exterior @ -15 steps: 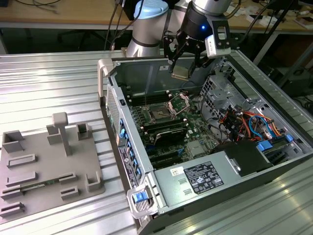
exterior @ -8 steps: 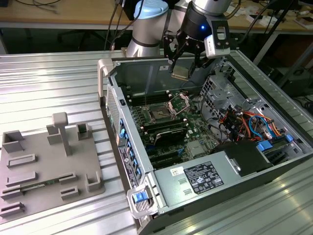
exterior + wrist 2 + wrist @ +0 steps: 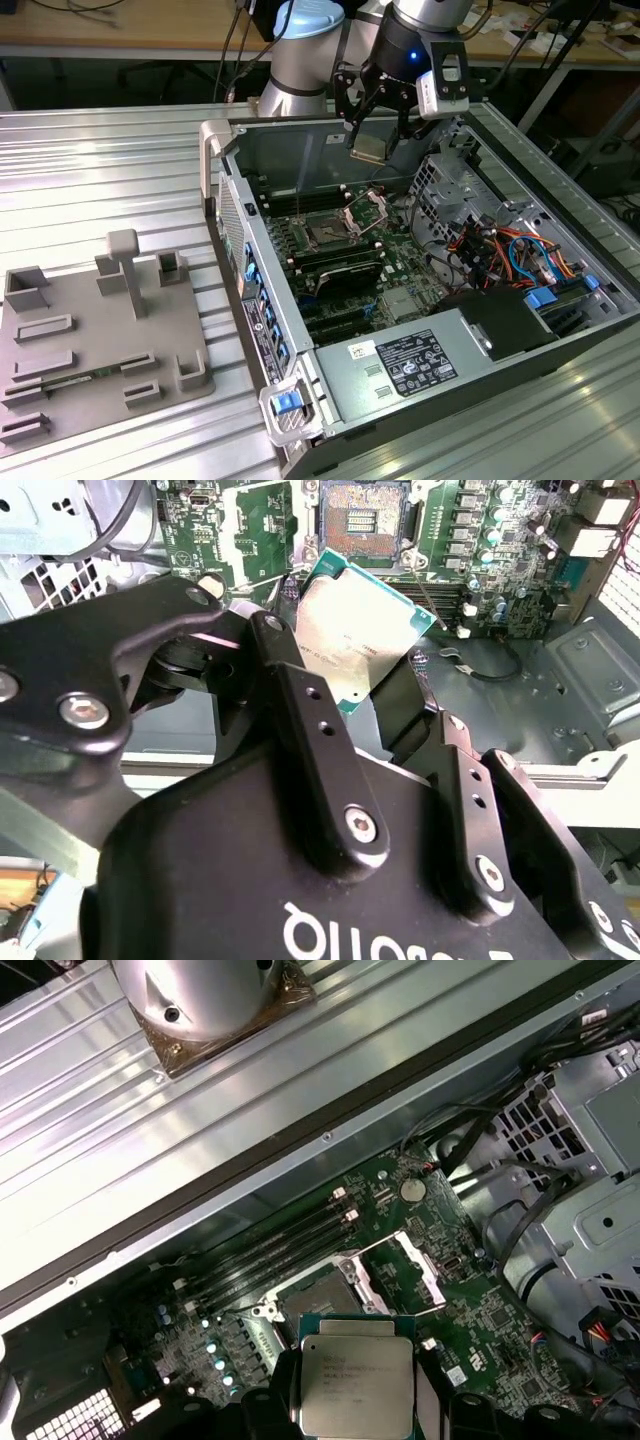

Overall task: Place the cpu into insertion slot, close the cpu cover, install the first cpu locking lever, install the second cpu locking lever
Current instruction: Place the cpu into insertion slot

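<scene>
My gripper point(image 3: 372, 138) hangs above the open computer case, shut on the cpu point(image 3: 368, 151), a small flat square chip with a silver-grey top. In both wrist views the cpu point(image 3: 360, 640) point(image 3: 355, 1385) sits between the black fingers point(image 3: 300, 710), held by its edges. The insertion slot point(image 3: 325, 232) lies on the green board below and toward the exterior view's left of the chip, its dark pin field uncovered. The slot point(image 3: 362, 520) point(image 3: 312, 1295) shows in both wrist views. The cpu cover point(image 3: 365, 209) point(image 3: 400, 1272) stands swung open beside the slot.
Long black memory slots point(image 3: 335, 265) run beside the socket. A drive cage point(image 3: 450, 180) and coloured cables point(image 3: 505, 250) fill the case's right side, with a power supply point(image 3: 420, 360) at its front. A grey fixture tray point(image 3: 100, 340) lies on the ribbed table at the left.
</scene>
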